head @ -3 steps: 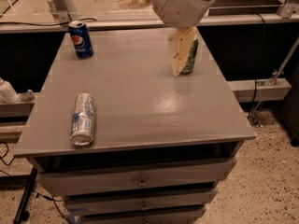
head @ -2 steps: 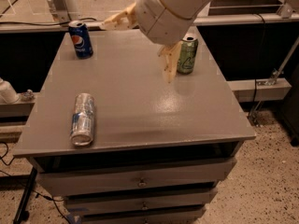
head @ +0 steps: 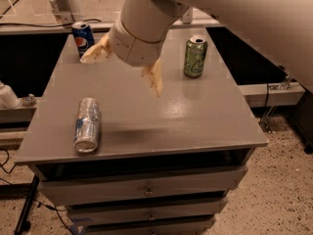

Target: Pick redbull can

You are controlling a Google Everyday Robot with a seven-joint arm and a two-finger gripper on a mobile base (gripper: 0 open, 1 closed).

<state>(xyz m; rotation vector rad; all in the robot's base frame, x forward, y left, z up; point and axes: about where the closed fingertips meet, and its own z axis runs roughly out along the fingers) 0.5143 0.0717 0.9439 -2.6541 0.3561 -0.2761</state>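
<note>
- The gripper (head: 121, 76) hangs over the back-centre part of the table, in the upper middle of the frame, with nothing in it.
- Its 2 tan fingers (head: 153, 76) are spread wide apart. 1 points toward the lower left and the other points down toward the table's middle.
- The thick white arm (head: 146, 18) comes in from the upper right of the frame and hides part of the table's back edge.
- The redbull can (head: 87, 125) lies on its side in the lower left of the frame, well apart from the gripper. Its long axis runs roughly front to back.
- Its near end sits close to the table's front edge, and its side is near the left edge. Bare tabletop lies to its right and behind it.
- The grey table (head: 195, 116) has a wide bare stretch across its centre and right front, and the surface between the gripper and the redbull can holds nothing.
- The Pepsi can (head: 83, 37) stands upright at the back left corner, just beside the left finger in the frame.
- The green can (head: 195, 56) stands upright in the back right part, near the right edge and to the right of the gripper.
- Drawers (head: 146, 192) sit under the front edge, and speckled floor (head: 283, 190) shows at the lower right.
</note>
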